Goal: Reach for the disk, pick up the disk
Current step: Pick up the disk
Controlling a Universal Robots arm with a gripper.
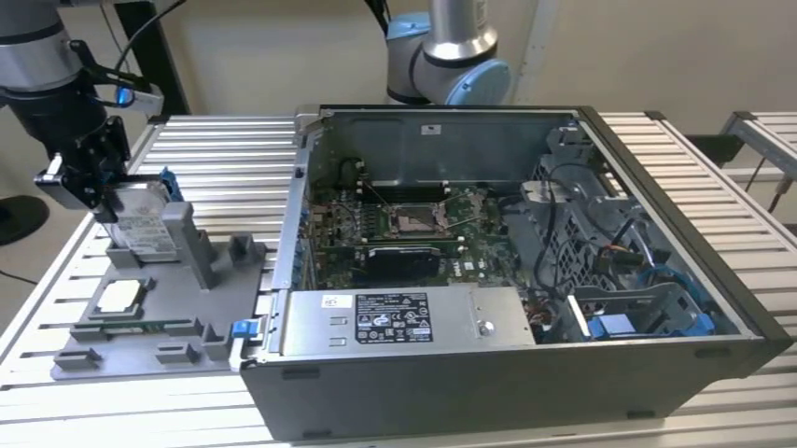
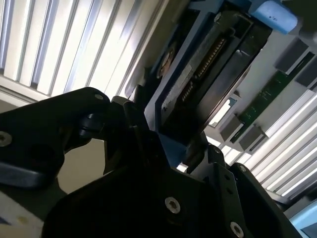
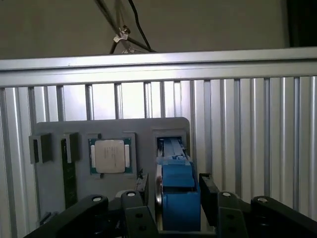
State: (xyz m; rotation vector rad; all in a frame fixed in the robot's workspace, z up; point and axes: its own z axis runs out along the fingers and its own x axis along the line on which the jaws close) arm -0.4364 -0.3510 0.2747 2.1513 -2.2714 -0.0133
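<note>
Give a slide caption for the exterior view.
Claw at the upright disk in its grey holder, beside the open computer case.

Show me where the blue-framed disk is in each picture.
Exterior view: the disk stands upright in the grey holder, at the exterior view's left.
First wrist view: the disk, blue end facing the camera, in the holder's slot.
Second wrist view: the disk, dark connector edge, close up.
Shared landmark: the slatted table.

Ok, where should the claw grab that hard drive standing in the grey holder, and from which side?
Take the disk by its upper end, across the two broad flat faces, coming straight down from above. It stands on edge in the grey holder, so its top alone sticks out free. The claw sits astride it.
</note>
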